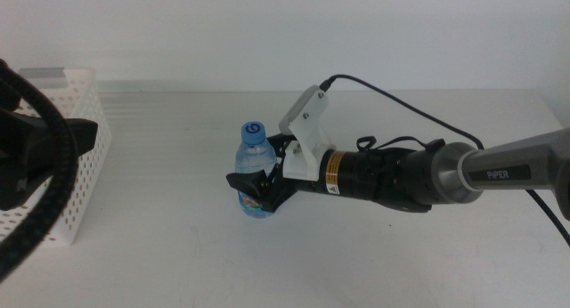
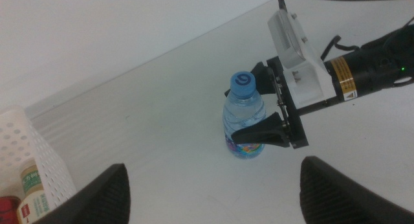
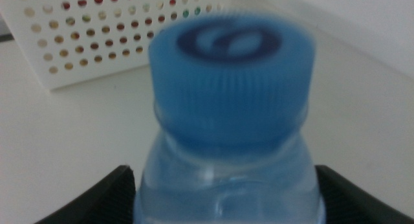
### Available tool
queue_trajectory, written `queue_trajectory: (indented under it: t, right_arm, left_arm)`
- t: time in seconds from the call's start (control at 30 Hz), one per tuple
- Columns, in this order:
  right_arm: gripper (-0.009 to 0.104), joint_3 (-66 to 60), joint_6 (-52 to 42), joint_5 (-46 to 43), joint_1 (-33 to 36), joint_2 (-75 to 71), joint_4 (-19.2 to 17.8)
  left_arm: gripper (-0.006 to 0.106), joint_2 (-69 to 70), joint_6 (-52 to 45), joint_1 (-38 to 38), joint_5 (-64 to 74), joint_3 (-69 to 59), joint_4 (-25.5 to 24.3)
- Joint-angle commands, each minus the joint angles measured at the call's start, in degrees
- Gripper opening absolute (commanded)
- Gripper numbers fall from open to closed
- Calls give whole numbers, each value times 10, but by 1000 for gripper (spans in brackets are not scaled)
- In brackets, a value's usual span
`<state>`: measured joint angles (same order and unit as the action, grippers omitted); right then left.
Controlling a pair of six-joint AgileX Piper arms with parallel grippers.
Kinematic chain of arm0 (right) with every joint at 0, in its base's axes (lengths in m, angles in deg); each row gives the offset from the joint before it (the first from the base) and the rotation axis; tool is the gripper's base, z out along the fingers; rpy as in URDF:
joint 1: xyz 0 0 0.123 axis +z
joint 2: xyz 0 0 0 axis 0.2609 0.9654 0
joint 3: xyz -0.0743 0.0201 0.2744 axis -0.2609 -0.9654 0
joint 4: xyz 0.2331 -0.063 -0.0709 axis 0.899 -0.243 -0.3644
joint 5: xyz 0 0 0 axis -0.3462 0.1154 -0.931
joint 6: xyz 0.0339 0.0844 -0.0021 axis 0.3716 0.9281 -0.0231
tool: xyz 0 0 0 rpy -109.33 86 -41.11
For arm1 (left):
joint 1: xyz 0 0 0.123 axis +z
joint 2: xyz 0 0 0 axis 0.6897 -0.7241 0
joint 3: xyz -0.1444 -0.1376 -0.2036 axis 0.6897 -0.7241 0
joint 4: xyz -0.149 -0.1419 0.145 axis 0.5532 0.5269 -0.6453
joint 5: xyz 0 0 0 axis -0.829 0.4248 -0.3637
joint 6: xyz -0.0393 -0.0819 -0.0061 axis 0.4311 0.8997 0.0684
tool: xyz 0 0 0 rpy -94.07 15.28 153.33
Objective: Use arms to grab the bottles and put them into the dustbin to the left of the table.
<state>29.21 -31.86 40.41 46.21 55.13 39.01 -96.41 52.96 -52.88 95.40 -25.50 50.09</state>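
A small clear water bottle [image 1: 255, 170] with a blue cap stands upright near the middle of the table [image 1: 178, 263]. My right gripper [image 1: 258, 190] reaches in from the right, open, with one jaw on each side of the bottle's lower body. The right wrist view is filled by the bottle's cap [image 3: 231, 68], and a jaw shows at each lower corner. My left gripper [image 2: 213, 198] waits open and empty at the table's left, by the dustbin [image 1: 85, 157]. In the left wrist view the dustbin [image 2: 26, 143] holds a pale tea bottle [image 2: 33, 188] and a red can [image 2: 8, 208].
The right arm's black cable [image 1: 401, 99] arcs over the table behind its wrist. The left arm's thick black cable [image 1: 49, 179] crosses in front of the dustbin. A white wall rises at the table's far edge.
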Motion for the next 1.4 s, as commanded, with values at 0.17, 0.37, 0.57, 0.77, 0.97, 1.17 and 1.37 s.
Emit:
queue_trajectory:
  t: [0.17,0.37,0.57,0.77,0.97,1.17,1.37]
  right_arm:
    - [81,-28,-3,-37,0,-87,17]
    - [81,-121,4,-35,-18,-218,36]
    - [79,-231,6,85,-28,-395,135]
    - [71,-262,-16,347,-26,-607,223]
    - [68,-262,-217,541,-22,-733,394]
    - [68,-263,-339,616,-22,-785,475]
    - [68,-263,-339,620,-22,-787,475]
  left_arm:
    - [82,1,3,-2,-36,14,17]
    - [82,1,3,-2,-36,14,17]
    - [82,1,3,-2,-36,14,17]
    - [82,1,3,-2,-36,14,17]
    - [82,1,3,-2,-36,14,17]
    - [82,1,3,-2,-36,14,17]
    - [82,1,3,-2,-36,14,17]
